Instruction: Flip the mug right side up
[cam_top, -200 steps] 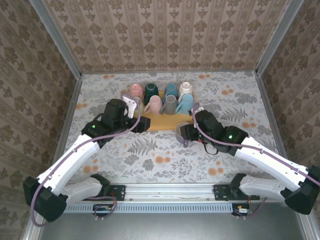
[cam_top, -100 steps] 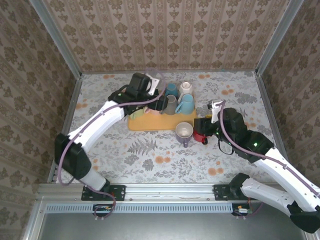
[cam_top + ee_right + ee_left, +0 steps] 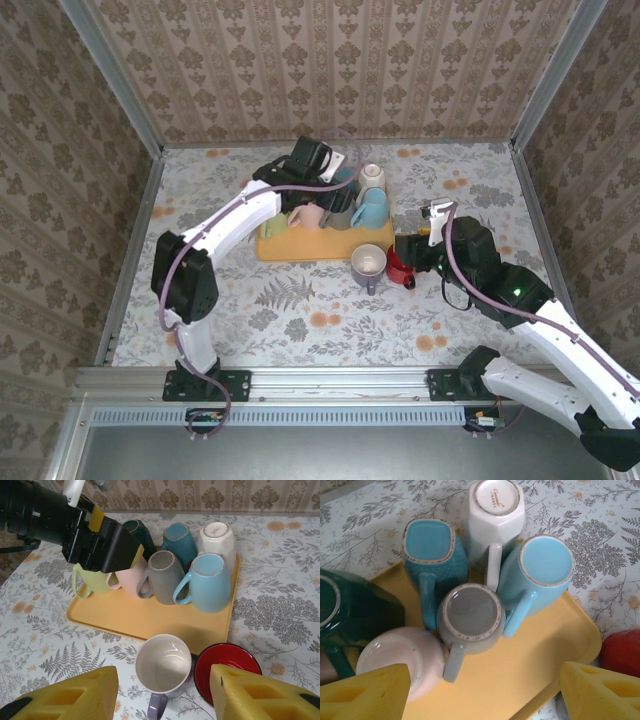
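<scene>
Where the yellow tray's point(image 3: 150, 620) near edge meets the table, we see the lilac mug point(image 3: 165, 666) standing upright, its white inside showing. The left gripper point(image 3: 485, 695) gapes empty over the tray's upturned mugs, and the right gripper point(image 3: 162, 697) is half open above the red mug.

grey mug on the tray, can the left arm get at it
Probably yes: the left gripper hangs open above the grey mug, nothing over it, though the pink mug and light blue mug crowd its sides.

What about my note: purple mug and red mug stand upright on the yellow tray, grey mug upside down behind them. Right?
Wrong place. In the right wrist view the purple mug and red mug stand upright on the table, just off the yellow tray; the grey mug is upside down behind them, on the tray.
</scene>
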Robot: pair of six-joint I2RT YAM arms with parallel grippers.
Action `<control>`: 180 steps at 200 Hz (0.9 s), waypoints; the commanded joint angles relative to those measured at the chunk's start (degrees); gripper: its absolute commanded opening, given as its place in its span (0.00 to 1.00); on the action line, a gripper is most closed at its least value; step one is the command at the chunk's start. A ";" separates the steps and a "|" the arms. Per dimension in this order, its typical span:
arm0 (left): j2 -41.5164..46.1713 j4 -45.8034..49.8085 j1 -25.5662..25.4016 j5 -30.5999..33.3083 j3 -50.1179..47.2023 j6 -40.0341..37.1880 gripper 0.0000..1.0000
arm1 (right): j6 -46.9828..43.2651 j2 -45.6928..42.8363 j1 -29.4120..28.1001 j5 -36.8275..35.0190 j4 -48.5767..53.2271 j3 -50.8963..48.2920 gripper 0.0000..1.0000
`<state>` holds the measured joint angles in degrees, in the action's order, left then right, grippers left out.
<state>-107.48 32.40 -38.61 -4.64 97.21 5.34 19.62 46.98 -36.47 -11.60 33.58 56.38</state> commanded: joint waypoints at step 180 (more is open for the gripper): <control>-18.83 0.11 -5.28 -8.12 15.76 -1.37 0.75 | -0.36 -7.70 3.07 -2.67 4.51 -3.32 0.53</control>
<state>-124.79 32.56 -43.40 -11.03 110.78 2.59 19.46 39.59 -33.89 -13.10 36.95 53.87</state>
